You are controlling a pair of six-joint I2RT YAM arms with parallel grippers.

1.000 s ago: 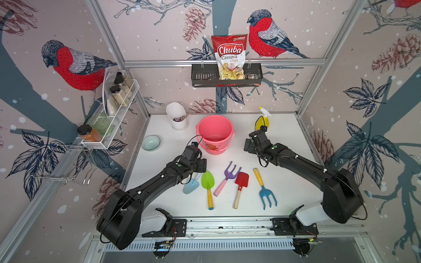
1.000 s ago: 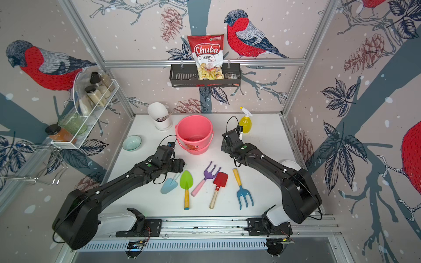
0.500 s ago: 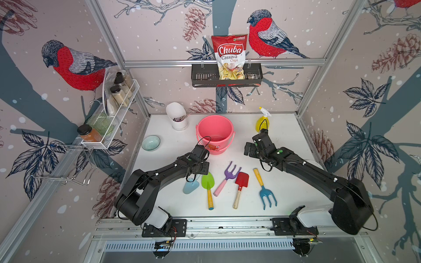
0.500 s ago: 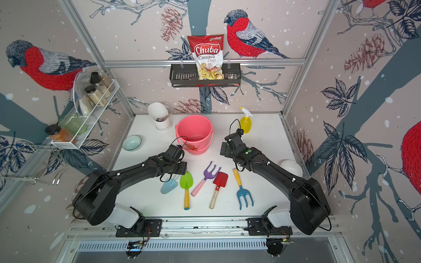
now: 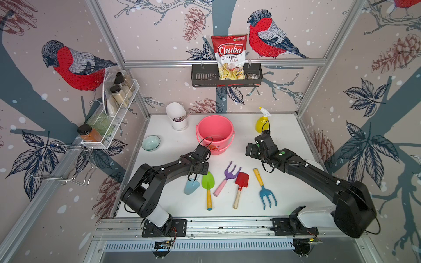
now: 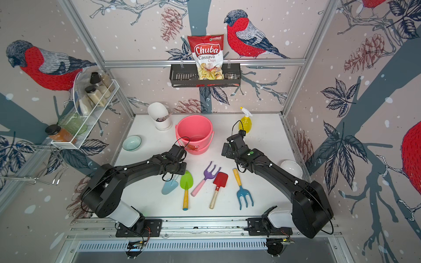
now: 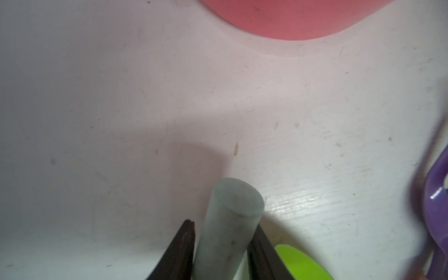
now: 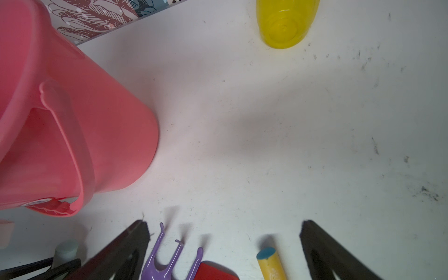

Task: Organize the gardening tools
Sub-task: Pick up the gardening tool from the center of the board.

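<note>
Our left gripper (image 7: 223, 225) is closing around the light-blue trowel's handle, hidden under the arm in both top views, blade beside the green spade (image 5: 207, 182). Our right gripper (image 8: 224, 225) gapes over the scuffed white table (image 5: 284, 136), between bird-papered walls (image 5: 159, 34).

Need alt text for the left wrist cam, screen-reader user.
The left gripper straddles the pale round handle of the trowel, jaws close on both sides; contact is unclear. Beyond is the white table, with the pink bucket at one edge and parts of the green spade and purple fork at others.
</note>
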